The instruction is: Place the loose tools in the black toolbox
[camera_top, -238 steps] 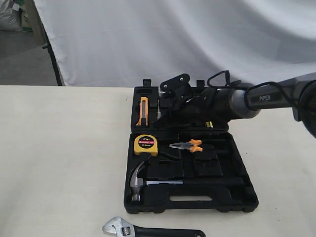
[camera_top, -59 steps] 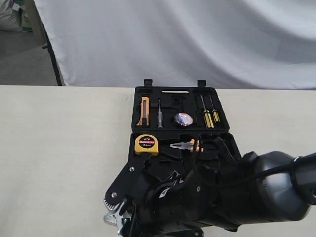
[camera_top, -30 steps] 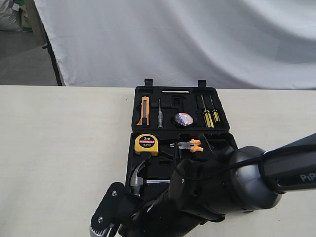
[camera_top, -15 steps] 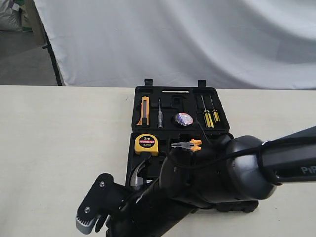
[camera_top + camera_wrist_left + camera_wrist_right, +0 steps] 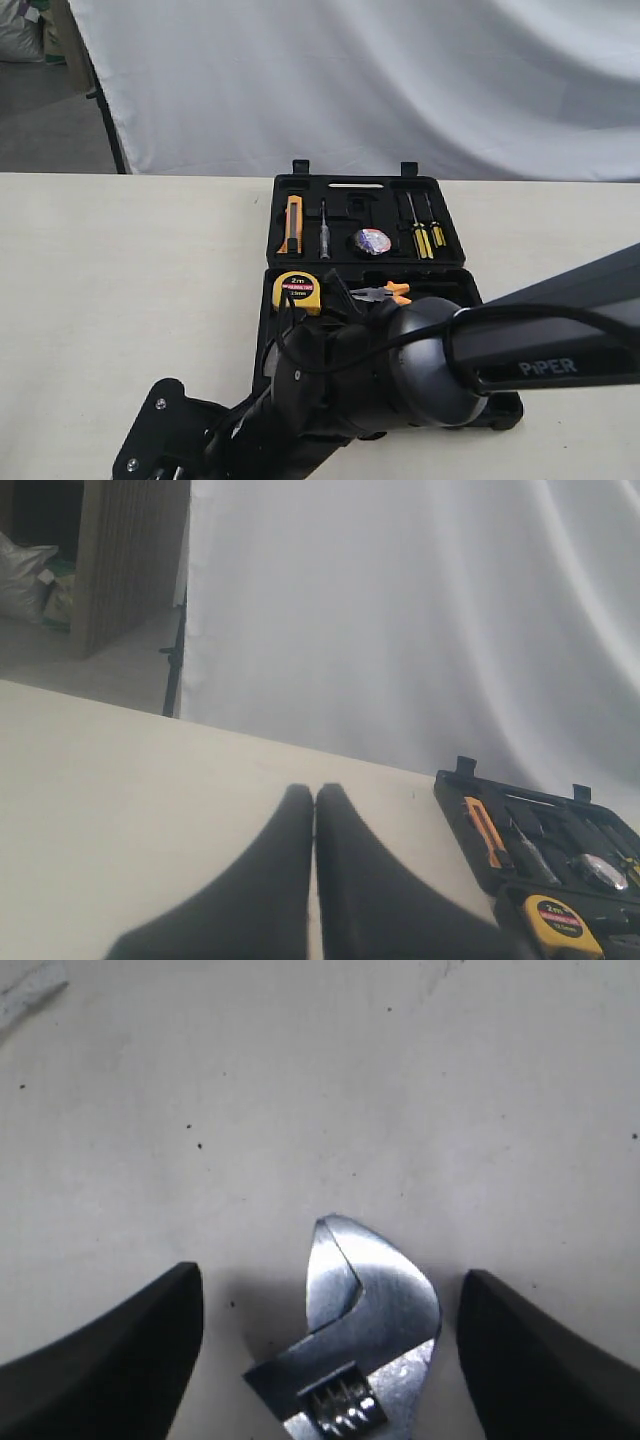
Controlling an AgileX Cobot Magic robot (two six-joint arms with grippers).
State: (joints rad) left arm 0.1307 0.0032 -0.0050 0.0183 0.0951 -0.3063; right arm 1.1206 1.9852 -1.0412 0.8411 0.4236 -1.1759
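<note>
Now the right claw [image 5: 330,1282] gapes wide astride the wrench [image 5: 372,1335] head, which lies on the table [image 5: 300,1080].
The toolbox [image 5: 352,208] is open: tape roll [image 5: 371,241], knife [image 5: 291,224] and screwdrivers [image 5: 424,238] in the far half, tape measure [image 5: 297,291] and pliers [image 5: 385,292] in the near half. The arm [image 5: 420,360] sits lower than a moment ago, hiding the hammer.

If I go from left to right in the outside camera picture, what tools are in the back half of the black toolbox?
Orange utility knife → thin silver screwdriver → small tape roll → yellow-and-black screwdrivers, two side by side.
</note>
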